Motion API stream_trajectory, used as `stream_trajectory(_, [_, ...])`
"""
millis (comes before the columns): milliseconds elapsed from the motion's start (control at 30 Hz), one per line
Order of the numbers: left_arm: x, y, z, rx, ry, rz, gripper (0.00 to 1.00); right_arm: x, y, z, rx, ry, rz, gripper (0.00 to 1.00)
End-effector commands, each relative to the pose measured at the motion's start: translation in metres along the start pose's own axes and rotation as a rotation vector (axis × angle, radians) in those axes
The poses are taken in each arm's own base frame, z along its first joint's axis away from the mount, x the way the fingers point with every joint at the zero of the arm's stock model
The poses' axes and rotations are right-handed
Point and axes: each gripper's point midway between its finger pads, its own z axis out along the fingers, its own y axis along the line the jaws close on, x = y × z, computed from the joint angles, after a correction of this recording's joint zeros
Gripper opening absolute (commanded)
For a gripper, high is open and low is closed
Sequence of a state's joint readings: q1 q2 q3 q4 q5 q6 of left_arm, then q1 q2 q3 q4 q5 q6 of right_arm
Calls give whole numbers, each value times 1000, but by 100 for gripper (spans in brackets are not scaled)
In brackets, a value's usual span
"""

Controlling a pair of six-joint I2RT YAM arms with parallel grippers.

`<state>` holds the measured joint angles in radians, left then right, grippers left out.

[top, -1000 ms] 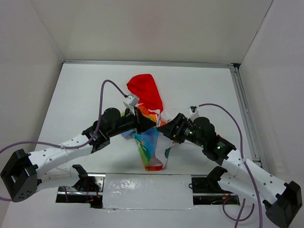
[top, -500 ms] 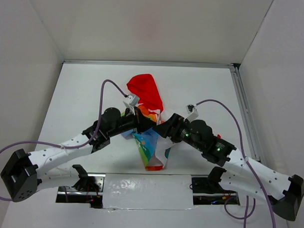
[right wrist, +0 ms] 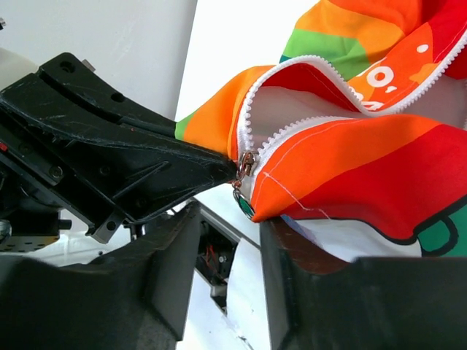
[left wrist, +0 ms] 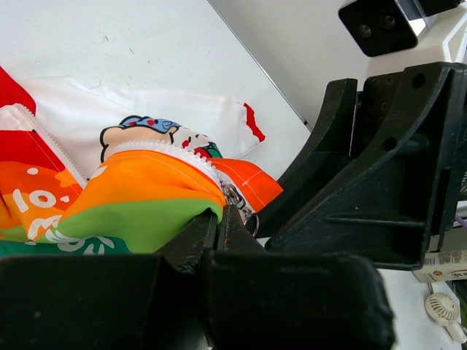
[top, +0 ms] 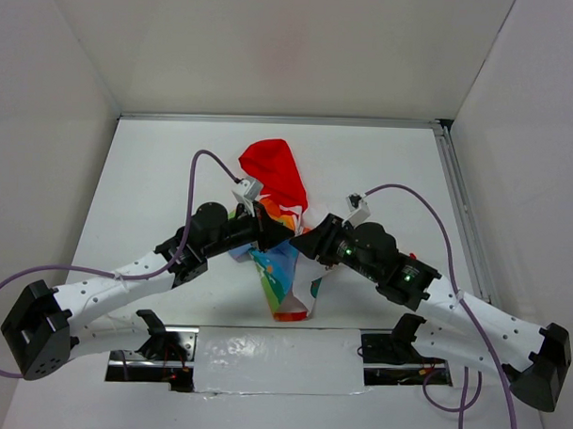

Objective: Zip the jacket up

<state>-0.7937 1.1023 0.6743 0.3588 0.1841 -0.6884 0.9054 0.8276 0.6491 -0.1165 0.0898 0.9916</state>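
Soft rainbow-striped, red-hooded fabric jacket (top: pixel 282 280): bunched on white table (top: pixel 147 163). I see left gripper (left wrist: pixel 217 222) pinching its orange hem. Right gripper (right wrist: pixel 232 219) jaws stand parted beneath its metal zipper slider (right wrist: pixel 246 162).

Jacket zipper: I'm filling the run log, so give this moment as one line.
left gripper: jaws shut on jacket | right gripper: jaws open at zipper pull | zipper teeth: parted

Free white tabletop (top: pixel 156 172) at left, right, rear; centre blocked by bunched rainbow-striped fabric jacket (top: pixel 282 282), black left gripper (top: pixel 282 234), black right gripper (top: pixel 301 245).
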Motion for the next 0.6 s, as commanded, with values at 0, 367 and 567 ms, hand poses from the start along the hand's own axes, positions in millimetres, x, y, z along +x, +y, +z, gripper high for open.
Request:
stream_trajectory(0, [-28,-22,-2,58,-82,14,0,-19,34,-4,-96,-55,-6,44])
stream_trajectory(367, [-30,-23,-2,60,-85,10,0,-17,36,-3,-90,-36,8,10])
stream_trajectory(567, [-27,-23,-2,60,-77,3,0,-20,37,-2,-98,-58,54,0])
